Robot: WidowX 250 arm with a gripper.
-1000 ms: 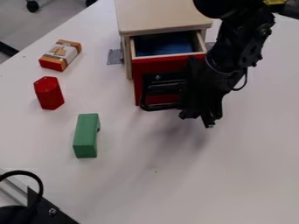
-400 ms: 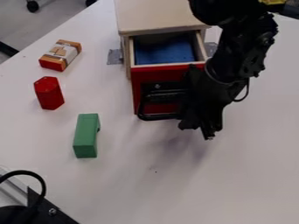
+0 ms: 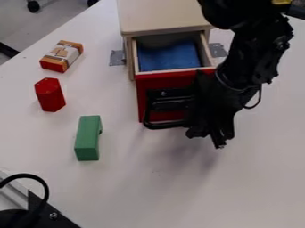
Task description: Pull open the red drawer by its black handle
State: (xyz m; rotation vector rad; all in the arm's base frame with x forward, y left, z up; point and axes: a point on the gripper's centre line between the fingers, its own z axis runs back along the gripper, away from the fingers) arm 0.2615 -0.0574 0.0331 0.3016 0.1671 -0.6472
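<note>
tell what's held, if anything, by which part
The black gripper is at the right end of the black loop handle on the red-fronted wooden drawer; actual grip can't be told.

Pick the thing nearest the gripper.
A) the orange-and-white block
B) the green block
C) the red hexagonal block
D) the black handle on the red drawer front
D: the black handle on the red drawer front is right beside the gripper, while the three blocks lie well away from it.
</note>
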